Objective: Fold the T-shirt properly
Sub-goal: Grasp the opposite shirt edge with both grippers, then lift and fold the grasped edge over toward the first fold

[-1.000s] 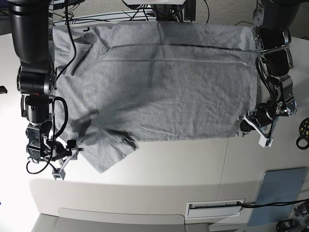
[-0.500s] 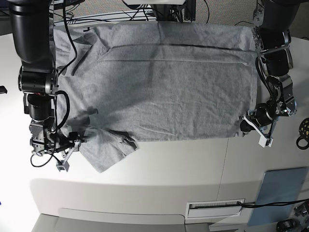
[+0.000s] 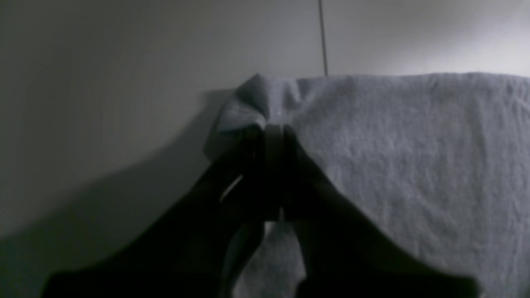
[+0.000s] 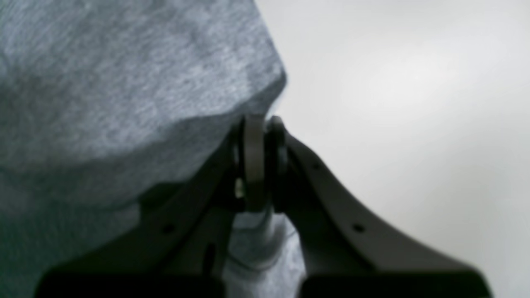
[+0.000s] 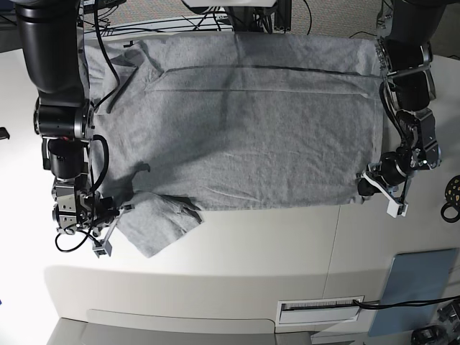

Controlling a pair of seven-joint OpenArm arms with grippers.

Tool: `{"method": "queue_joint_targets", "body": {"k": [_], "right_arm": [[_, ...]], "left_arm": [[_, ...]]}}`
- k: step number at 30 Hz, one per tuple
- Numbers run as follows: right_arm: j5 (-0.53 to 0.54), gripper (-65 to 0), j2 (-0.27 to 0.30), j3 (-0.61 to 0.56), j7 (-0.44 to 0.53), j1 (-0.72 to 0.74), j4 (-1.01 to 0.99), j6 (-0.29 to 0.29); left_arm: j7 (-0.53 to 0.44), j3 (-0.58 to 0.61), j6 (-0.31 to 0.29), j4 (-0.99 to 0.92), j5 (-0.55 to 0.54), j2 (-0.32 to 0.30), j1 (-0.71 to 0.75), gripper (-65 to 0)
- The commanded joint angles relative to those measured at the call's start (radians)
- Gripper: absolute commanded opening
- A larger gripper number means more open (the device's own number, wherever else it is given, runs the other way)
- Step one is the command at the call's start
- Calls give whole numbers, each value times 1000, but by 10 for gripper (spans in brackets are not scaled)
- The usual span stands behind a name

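Both wrist views are soft — the left claw (image 3: pixel 273 136) is a near-black shape with a bunched corner of the T-shirt (image 3: pixel 397 165) hiding its tips. The right claw (image 4: pixel 261 136) is blurred too, its base cut off at the bottom edge. In the base view, the shirt's far hem runs under cables and arm bodies — lettering cannot be made out.

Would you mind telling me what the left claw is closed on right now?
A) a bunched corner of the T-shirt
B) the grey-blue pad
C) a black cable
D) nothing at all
A: in the left wrist view the left claw is shut on a bunched corner of the T-shirt, with cloth puckered around its tips.
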Motion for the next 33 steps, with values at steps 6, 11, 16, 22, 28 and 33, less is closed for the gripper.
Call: {"method": "queue_joint_targets", "body": {"k": [6, 11, 16, 22, 28, 33], "right_arm": [[45, -650, 82, 0, -67, -37, 173, 4], [173, -650, 169, 0, -90, -173, 450, -32], [191, -650, 240, 0, -112, -347, 800, -136], [134, -650, 300, 20, -208, -542, 1142, -219], [124, -650, 299, 139, -235, -745, 1329, -225], [127, -650, 297, 242, -250, -919, 1456, -225]], "left_arm": [[69, 0, -5, 111, -115, -47, -18, -650], [90, 0, -3, 224, -207, -73, 28, -650], [90, -3, 43, 349, -257, -88, 120, -650], [125, -3, 53, 426, -273, -90, 217, -650], [146, -18, 52, 481, -317, -92, 315, -650], [156, -78, 36, 525, -381, -92, 405, -650]]}}
